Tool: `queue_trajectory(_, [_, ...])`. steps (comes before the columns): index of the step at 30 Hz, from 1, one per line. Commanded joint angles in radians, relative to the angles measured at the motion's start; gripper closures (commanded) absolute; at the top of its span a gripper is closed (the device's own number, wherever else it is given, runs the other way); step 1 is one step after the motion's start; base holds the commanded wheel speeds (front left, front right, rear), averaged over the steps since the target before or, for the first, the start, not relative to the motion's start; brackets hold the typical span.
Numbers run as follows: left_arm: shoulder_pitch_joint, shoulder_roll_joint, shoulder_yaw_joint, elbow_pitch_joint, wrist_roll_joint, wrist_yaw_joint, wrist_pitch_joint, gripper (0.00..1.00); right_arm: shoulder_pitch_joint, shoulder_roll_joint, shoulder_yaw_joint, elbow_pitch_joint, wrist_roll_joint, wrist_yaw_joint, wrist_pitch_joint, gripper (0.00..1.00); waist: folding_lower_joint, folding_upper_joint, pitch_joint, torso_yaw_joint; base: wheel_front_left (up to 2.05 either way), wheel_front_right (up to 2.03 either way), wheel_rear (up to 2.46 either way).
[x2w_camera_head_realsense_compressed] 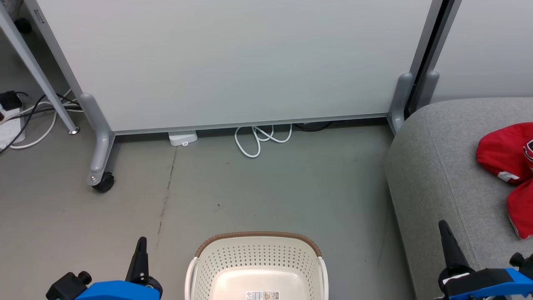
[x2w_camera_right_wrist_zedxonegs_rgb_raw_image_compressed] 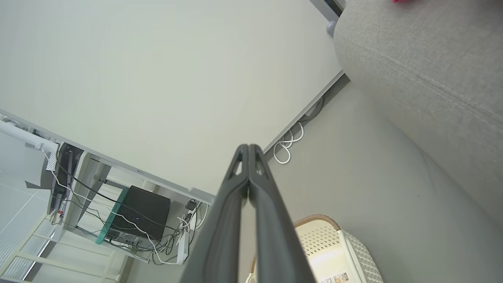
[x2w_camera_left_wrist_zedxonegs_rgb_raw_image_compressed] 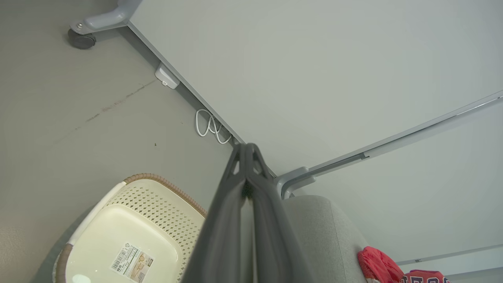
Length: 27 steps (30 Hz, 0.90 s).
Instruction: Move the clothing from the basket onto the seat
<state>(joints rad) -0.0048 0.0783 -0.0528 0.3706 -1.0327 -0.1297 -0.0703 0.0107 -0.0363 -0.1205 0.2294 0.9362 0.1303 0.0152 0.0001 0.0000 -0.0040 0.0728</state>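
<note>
The cream basket [x2w_camera_head_realsense_compressed: 258, 246] with a brown rim stands on the floor at the bottom centre; its inside shows only a label, no cloth. Red clothing [x2w_camera_head_realsense_compressed: 506, 160] lies bunched on the grey seat [x2w_camera_head_realsense_compressed: 437, 175] at the right edge. From the left wrist the basket [x2w_camera_left_wrist_zedxonegs_rgb_raw_image_compressed: 157, 196] is at lower left and the clothing [x2w_camera_left_wrist_zedxonegs_rgb_raw_image_compressed: 379, 265] lies on the seat [x2w_camera_left_wrist_zedxonegs_rgb_raw_image_compressed: 322, 232]. My left gripper [x2w_camera_head_realsense_compressed: 141, 243] is shut, left of the basket, holding nothing. My right gripper [x2w_camera_head_realsense_compressed: 443, 227] is shut and empty, in front of the seat's near corner. The right wrist view shows the seat [x2w_camera_right_wrist_zedxonegs_rgb_raw_image_compressed: 424, 70] and basket [x2w_camera_right_wrist_zedxonegs_rgb_raw_image_compressed: 338, 247].
A white wheeled partition [x2w_camera_head_realsense_compressed: 233, 62] stands behind the basket, with a caster [x2w_camera_head_realsense_compressed: 103, 182] at left and a white cable coil [x2w_camera_head_realsense_compressed: 258, 139] under it. More cables and a power strip [x2w_camera_head_realsense_compressed: 12, 125] lie at far left. Bare grey floor [x2w_camera_head_realsense_compressed: 270, 187] lies between partition and basket.
</note>
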Motion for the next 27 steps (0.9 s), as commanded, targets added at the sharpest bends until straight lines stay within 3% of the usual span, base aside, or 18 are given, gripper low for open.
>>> queue_trajectory(1, [-0.033,0.001,0.009,-0.018,-0.026,-0.001,0.008,1.00,-0.025,-0.009,0.001,-0.008,0.033,0.000,0.004,1.00,-0.0001,0.0000,0.000,-0.001,0.00,0.00,0.00])
queue_trajectory(27, [-0.067,-0.006,0.071,-0.066,-0.267,-0.001,0.079,1.00,-0.069,-0.013,0.003,0.001,0.306,0.001,0.045,1.00,-0.0001,0.0000,0.003,-0.026,0.00,0.00,0.00])
